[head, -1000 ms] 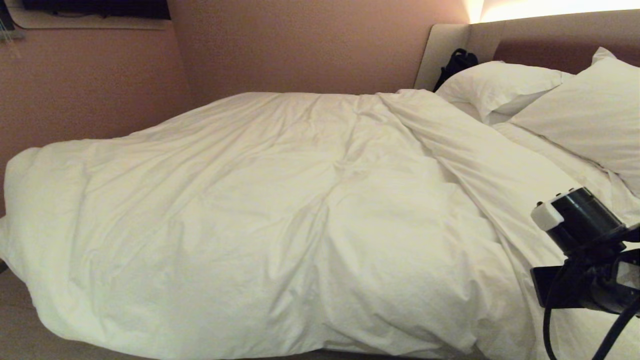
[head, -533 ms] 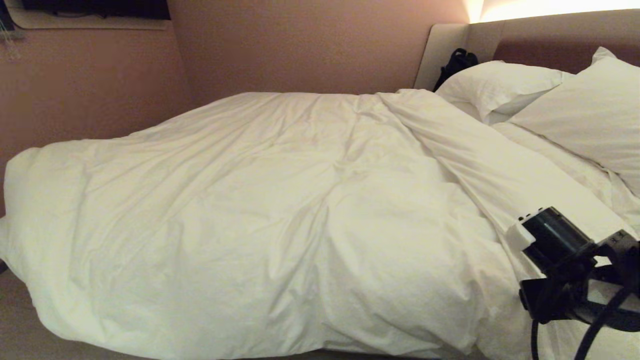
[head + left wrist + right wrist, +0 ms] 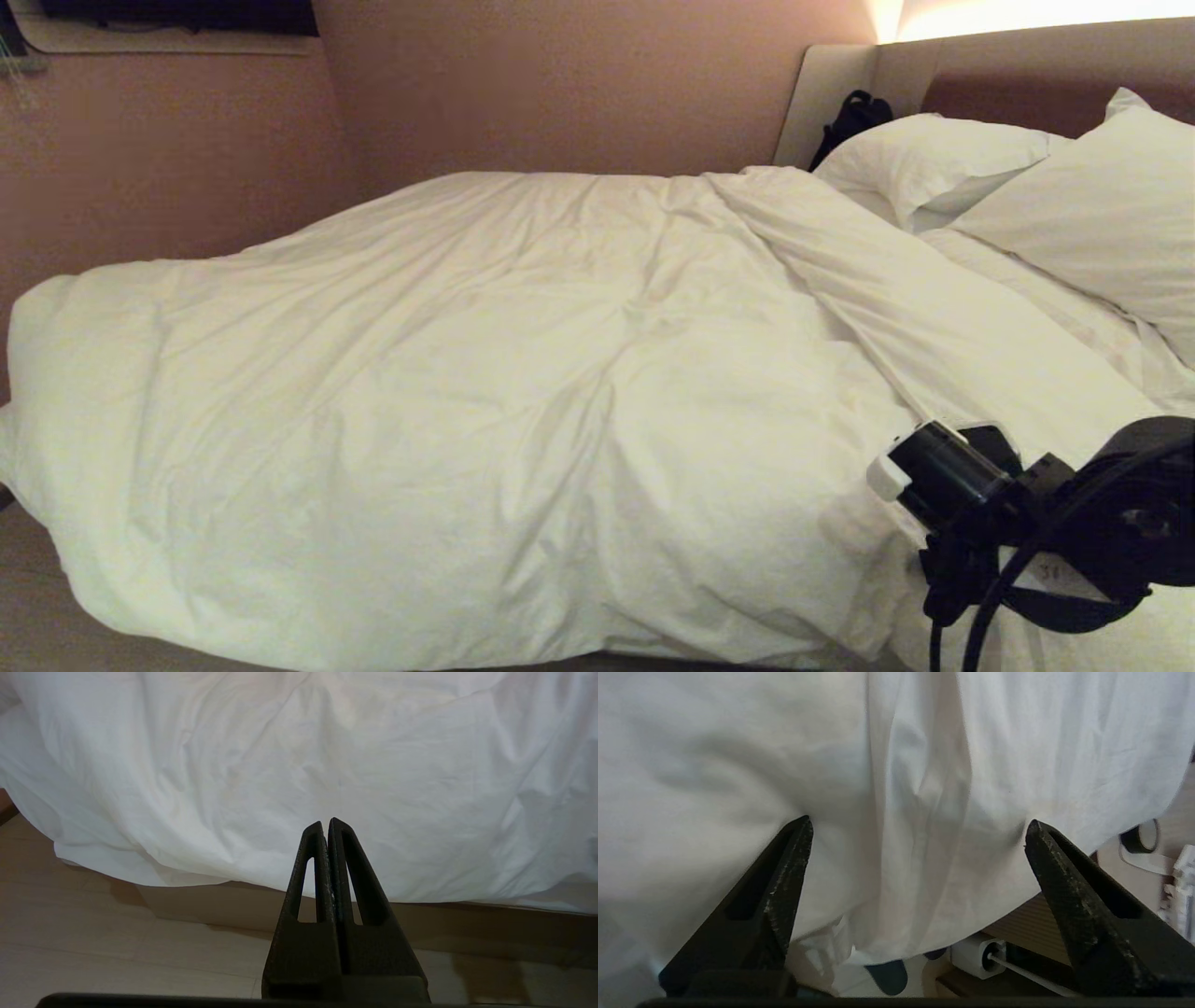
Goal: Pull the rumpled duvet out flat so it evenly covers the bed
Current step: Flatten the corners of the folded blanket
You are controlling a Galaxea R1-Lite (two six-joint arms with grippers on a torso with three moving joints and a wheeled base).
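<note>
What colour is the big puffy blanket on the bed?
White. The big puffy wrinkled cotton duvet is plain white with no pattern, best seen in the head view.

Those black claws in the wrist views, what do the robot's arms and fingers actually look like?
Each gripper has two matte black, wedge-shaped fingers with a long slot cut through each: the left gripper and the right gripper, whose fingers look scuffed with pale specks. In the head view the right arm is black, with a white cap and looping black cables.
</note>
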